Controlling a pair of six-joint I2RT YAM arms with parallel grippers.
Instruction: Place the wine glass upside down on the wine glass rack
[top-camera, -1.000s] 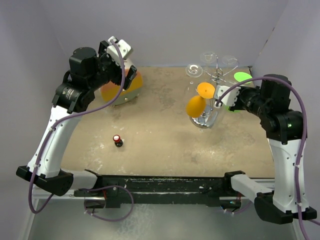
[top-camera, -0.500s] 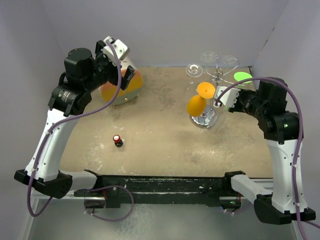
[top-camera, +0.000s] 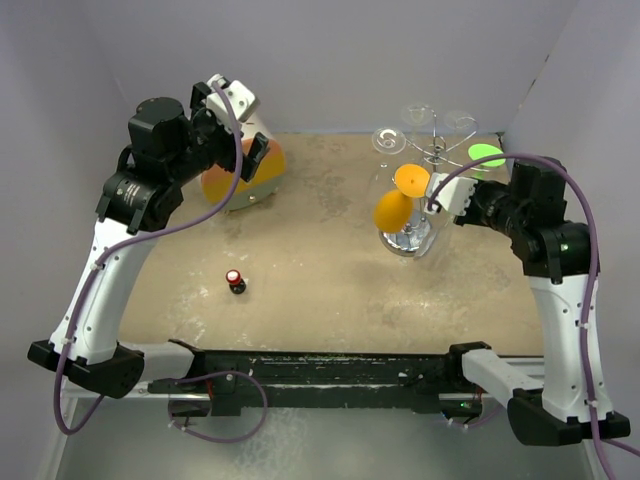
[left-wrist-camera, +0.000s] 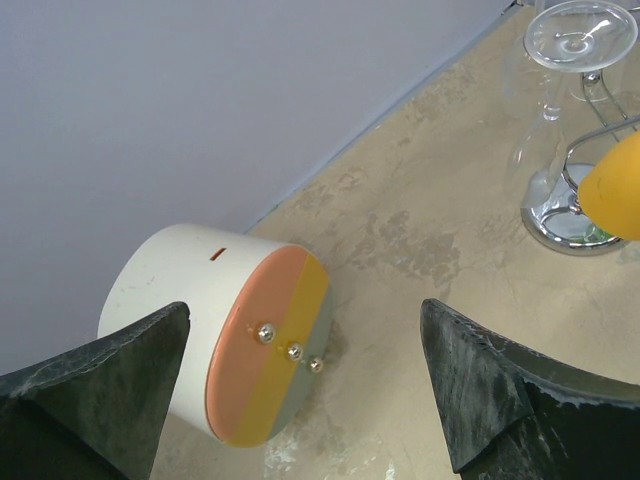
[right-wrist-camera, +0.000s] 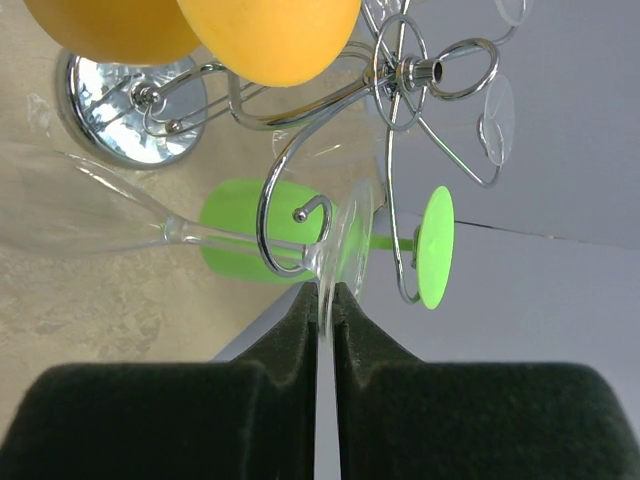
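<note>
Right wrist view: hanging step looks nearly done. Wine glass has its stem inside a curled arm of the wine glass rack, foot outside the loop and bowl toward the chrome base. Rack stands toward the far right corner of the table. Right claw is pinched almost closed on the foot's rim. Next move probably: let go gently, back straight out, don't snag the wire. Left claw is spread wide and empty over a round box by the far edge, left side.
</note>
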